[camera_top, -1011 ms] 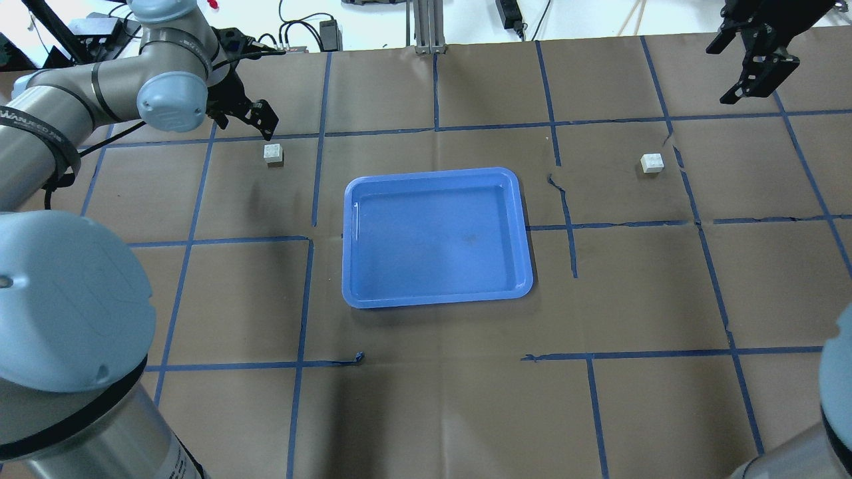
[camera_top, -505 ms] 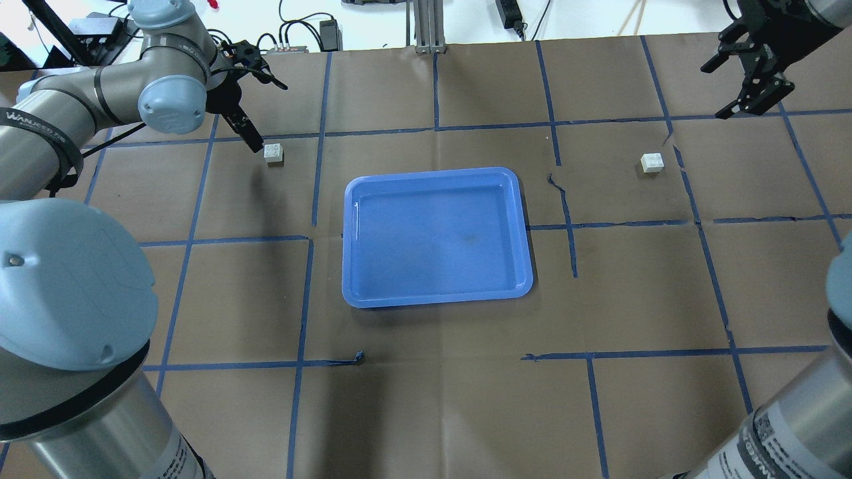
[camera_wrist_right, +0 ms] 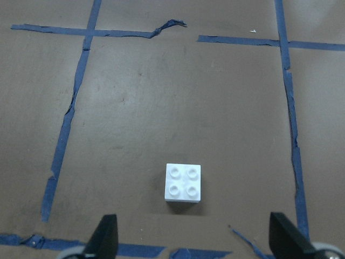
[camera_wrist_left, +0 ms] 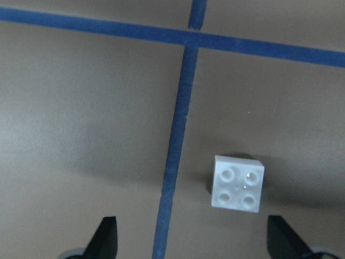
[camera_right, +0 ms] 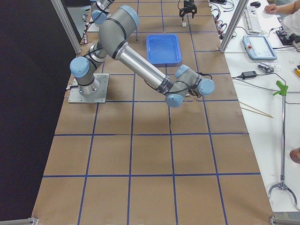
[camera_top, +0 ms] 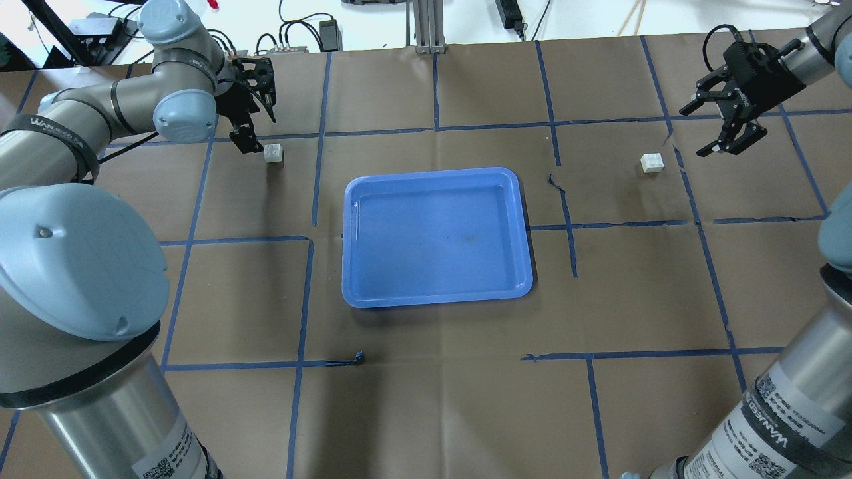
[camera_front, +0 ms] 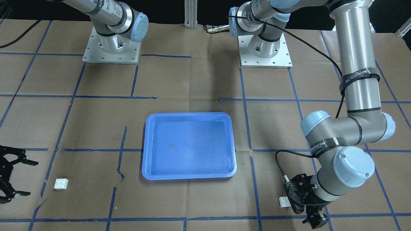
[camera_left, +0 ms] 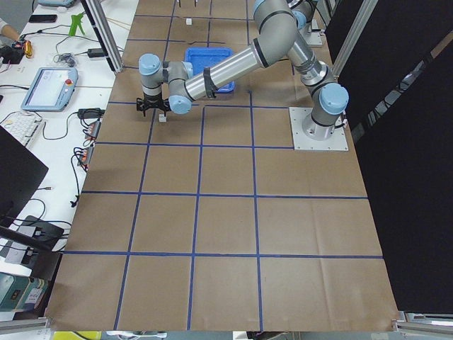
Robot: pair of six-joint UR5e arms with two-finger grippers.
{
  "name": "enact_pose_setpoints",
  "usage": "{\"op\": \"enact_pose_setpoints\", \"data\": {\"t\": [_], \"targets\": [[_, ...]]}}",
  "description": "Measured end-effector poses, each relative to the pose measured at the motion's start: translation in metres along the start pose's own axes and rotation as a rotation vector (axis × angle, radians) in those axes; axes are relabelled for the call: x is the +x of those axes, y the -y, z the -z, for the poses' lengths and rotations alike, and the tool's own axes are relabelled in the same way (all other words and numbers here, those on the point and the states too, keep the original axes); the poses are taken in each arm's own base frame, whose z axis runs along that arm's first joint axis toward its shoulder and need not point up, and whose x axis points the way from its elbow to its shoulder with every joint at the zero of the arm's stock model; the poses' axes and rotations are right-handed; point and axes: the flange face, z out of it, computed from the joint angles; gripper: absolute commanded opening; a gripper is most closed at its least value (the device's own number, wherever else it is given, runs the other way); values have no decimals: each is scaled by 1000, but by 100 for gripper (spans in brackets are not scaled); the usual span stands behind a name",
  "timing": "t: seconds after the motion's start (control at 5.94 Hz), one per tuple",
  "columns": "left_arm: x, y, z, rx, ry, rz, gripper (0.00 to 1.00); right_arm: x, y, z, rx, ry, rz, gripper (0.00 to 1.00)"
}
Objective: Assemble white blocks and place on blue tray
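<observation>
Pincers both gaped: my left pincer (camera_wrist_left: 193,240) hung just beside one white block (camera_top: 273,154) upper left, right pincer (camera_top: 697,130) near the other block (camera_top: 651,163) upper right; blue tray (camera_top: 432,301) lay centre among tape lines (camera_top: 492,126).

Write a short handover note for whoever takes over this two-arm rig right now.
Left tool: open, empty, close by the left white block, not touching it.
Right tool: open, empty, farther off the right white block.
Both blocks sit on the table, studs up, either side of the empty blue tray.
Done: nothing gripped or joined.
Left: grip both, press together, set on tray.
</observation>
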Motion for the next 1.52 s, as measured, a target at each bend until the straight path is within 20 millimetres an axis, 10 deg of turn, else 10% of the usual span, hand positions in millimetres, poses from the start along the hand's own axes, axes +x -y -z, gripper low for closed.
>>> {"op": "enact_pose_setpoints", "data": {"t": [0.17,0.51,0.84,1.18,1.52], "targets": [[5,0,-13,12,-17,-12,77,-4,-6,-14,25,11,-6,100],[14,0,-23,14,-28,-63,0,-3,-15,-29,33,13,-8,100],[15,1,-18,14,-5,-87,0,-2,-25,-41,26,2,-2,97],[27,13,8,18,13,-76,0,-8,-26,-48,34,11,-12,70],[74,99,59,86,-12,-66,0,-8,-24,-46,32,8,-8,46]]}}
